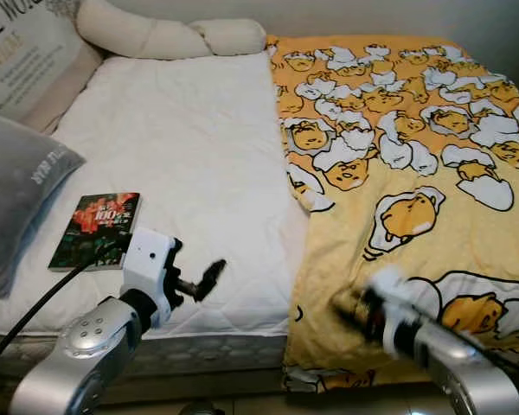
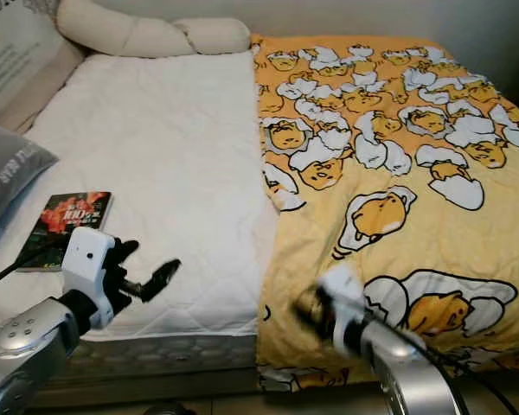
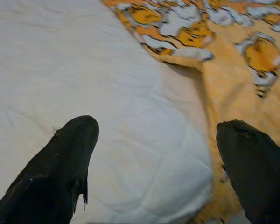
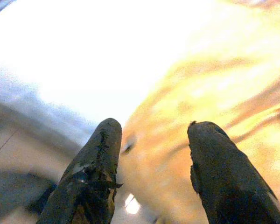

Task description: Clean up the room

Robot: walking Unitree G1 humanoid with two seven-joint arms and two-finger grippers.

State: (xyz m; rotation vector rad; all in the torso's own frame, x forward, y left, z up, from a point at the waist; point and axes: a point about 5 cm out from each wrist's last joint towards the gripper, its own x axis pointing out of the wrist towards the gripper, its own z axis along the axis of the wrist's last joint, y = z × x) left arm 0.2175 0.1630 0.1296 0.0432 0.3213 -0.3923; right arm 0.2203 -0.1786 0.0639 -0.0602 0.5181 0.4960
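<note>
The yellow blanket (image 1: pixel 398 199) covers only the bed's (image 1: pixel 182 156) right half, so the right gripper (image 1: pixel 350 304), fingers wide apart over its near edge, should pinch that edge well, while the left gripper (image 1: pixel 209 278) hovers wide near the book (image 1: pixel 96 230).

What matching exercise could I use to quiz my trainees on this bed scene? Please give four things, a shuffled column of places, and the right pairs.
Things:
1. book
2. yellow blanket
3. grey pillow
4. long cream pillow

Places:
A. along the head of the bed
B. at the bed's left edge, beside the book
C. spread over the right half of the bed
D. flat on the white mattress pad, near the left gripper

Pairs: 1-D, 2-C, 3-B, 4-A
</note>
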